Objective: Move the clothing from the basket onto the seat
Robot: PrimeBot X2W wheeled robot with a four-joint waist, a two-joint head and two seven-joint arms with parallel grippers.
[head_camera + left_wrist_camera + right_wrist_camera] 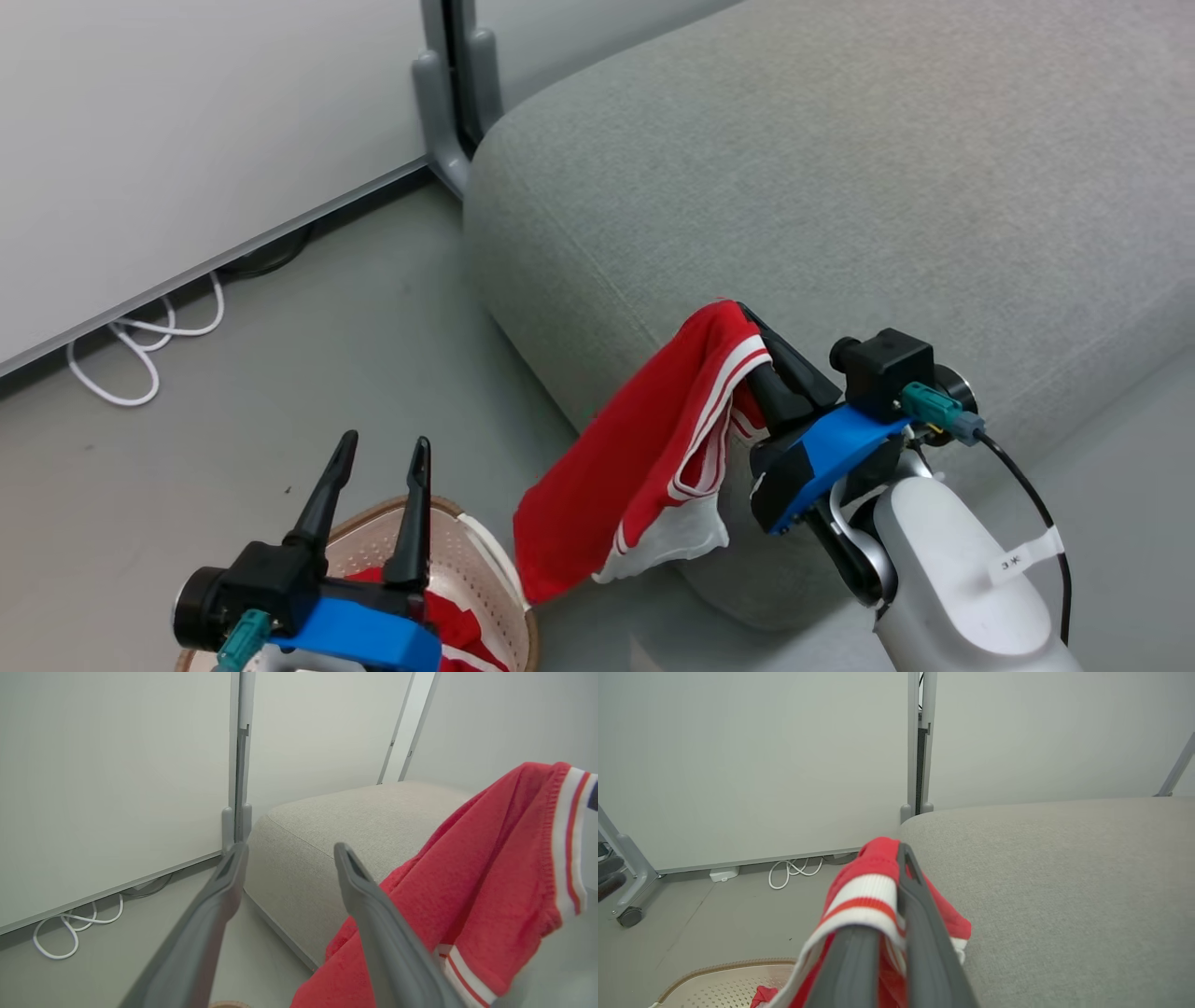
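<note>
Right tool: the right gripper [750, 319] was closed tight on the white-striped ribbed band of one red garment [635, 448], with its fingers pointing up toward the seat [840, 187].
Held cloth: the red garment hung from the fingers in loose folds in front of the seat's front edge. Whether it touched that edge I could not tell. It did not yet lie on the cushion top.
Left tool: the left gripper [385, 446] stood wide open and held nothing, just above the basket [462, 560].
Basket: the second garment [453, 627] lay inside, partly hidden behind the left gripper.
Handling: the clothing looked light, soft and limp. I judged it would sag and swing, keep no shape, and not break.
Where to hold: the ribbed band looked thicker than the rest and gave a firm pinch. For the second garment, a bunched fold or its trim at the top seemed best, taken deep between the fingers so the thin cloth would not slip out.
Risk: the hanging tail could drag on the seat's edge, so the cloth probably needed to go higher and further over the cushion before release.
</note>
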